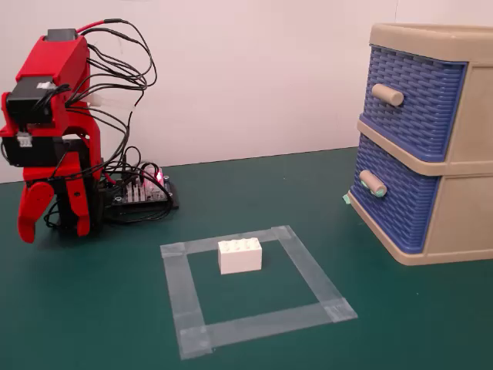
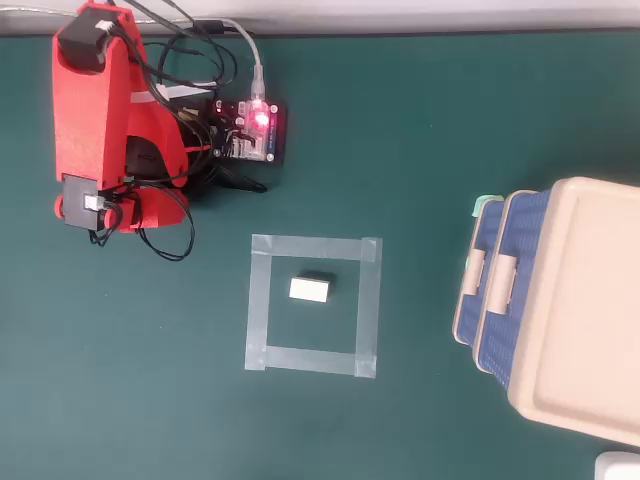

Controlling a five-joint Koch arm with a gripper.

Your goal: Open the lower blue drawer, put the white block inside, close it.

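Note:
The white block is a small studded brick lying inside a grey tape square on the green table; it also shows in the overhead view. The lower blue drawer with its mint-tipped beige handle is shut in the beige cabinet at the right, and its front edge shows from above. My red arm is folded at the far left. My gripper hangs down by the arm's base, far from the block and the drawer. Both red jaw tips show. From above the gripper is hidden under the arm.
The beige cabinet also holds an upper blue drawer with a plain beige handle, shut. The tape square marks the table's middle. A controller board with a red light and loose cables sits beside the arm's base.

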